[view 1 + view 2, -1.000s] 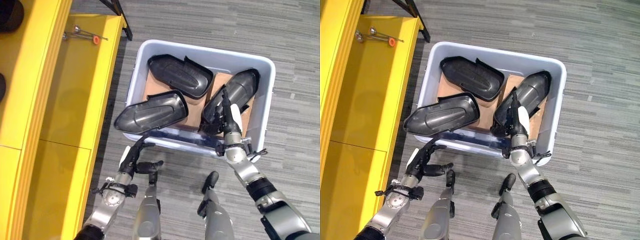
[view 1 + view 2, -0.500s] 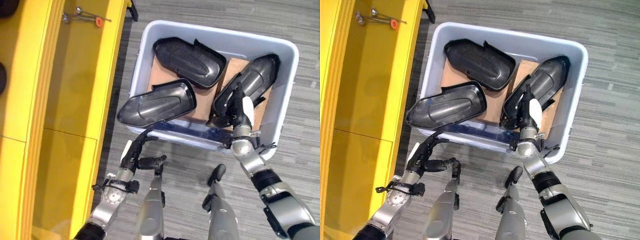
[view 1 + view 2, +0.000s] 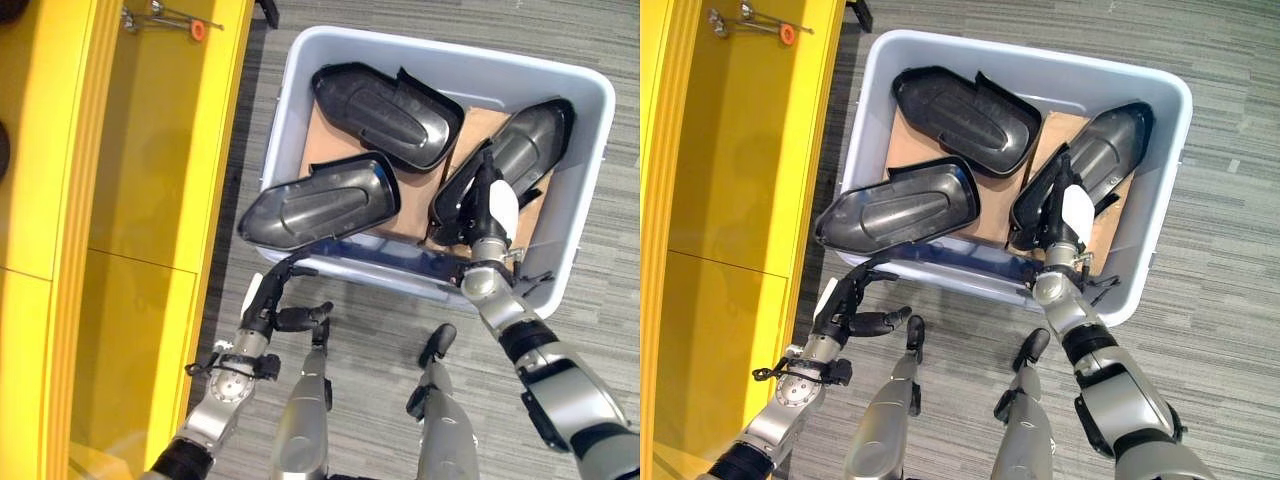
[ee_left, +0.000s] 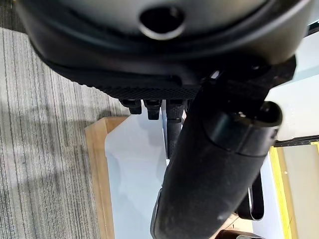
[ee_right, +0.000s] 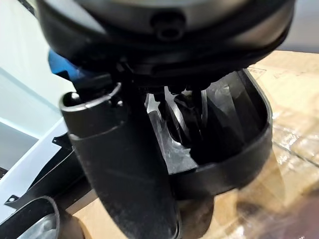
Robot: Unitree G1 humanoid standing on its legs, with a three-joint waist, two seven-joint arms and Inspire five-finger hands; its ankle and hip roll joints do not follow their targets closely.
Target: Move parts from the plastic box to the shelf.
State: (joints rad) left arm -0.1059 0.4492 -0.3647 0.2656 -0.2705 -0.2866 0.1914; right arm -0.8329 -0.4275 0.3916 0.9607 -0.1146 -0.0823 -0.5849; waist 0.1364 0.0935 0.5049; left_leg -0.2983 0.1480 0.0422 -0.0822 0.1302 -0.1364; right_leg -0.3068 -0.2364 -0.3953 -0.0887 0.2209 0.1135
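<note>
A pale plastic box (image 3: 585, 190) stands on the floor and holds three black moulded parts. One part (image 3: 320, 205) overhangs the box's near left rim. Another (image 3: 385, 100) lies at the back. The third part (image 3: 520, 150) leans at the right. My right hand (image 3: 484, 228), its back in a white cover, is open around this part's near end; in the right wrist view the fingers (image 5: 183, 119) are inside its hollow (image 5: 239, 124) with the thumb outside the rim. My left hand (image 3: 258, 318) is just outside the box's near wall below the overhanging part, fingers relaxed and empty. The yellow shelf (image 3: 150, 150) runs along the left.
Brown cardboard (image 3: 335, 145) lines the box's bottom. A small tool with an orange tip (image 3: 170, 15) lies at the far end of the shelf's board. Dark things (image 3: 10, 8) sit on the upper yellow level. Striped grey carpet (image 3: 590, 60) surrounds the box.
The whole picture has shifted, so the camera moved. My right hand stays on the right part's near end; my left hand stays below the overhanging part.
</note>
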